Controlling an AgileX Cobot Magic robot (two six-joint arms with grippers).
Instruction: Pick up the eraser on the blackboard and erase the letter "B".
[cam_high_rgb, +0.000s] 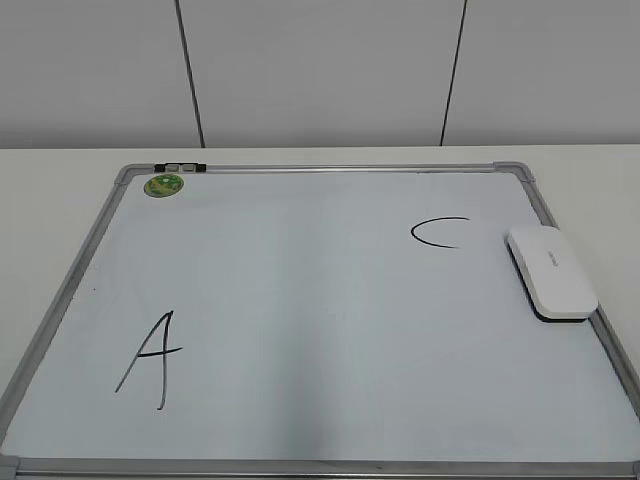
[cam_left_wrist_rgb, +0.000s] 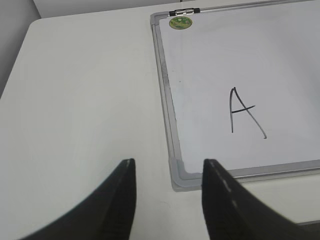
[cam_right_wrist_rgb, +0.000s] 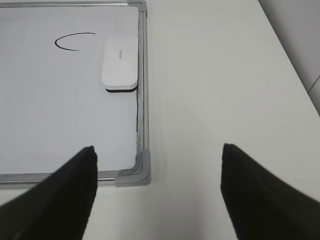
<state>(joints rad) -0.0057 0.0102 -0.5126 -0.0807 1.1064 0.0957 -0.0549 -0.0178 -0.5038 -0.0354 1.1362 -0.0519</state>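
The blackboard (cam_high_rgb: 300, 300) lies flat on a pale table (cam_left_wrist_rgb: 85, 100), filling most of the exterior view. The eraser (cam_high_rgb: 551, 271) sits on the board at the right of the frame, just beside the right frame rail, with its dark felt showing along the lower edge. Left of it, near but apart, is a black "C" (cam_high_rgb: 438, 232); a black "A" (cam_high_rgb: 148, 360) stands in the lower left, and a green magnet (cam_high_rgb: 164, 184) sits in the upper left corner. No "B" shows on the board. The left gripper (cam_left_wrist_rgb: 169, 180) hangs over the board's near corner, its fingers moderately apart and holding nothing. The right gripper (cam_right_wrist_rgb: 157, 165) is spread wide and empty over the opposite near corner.
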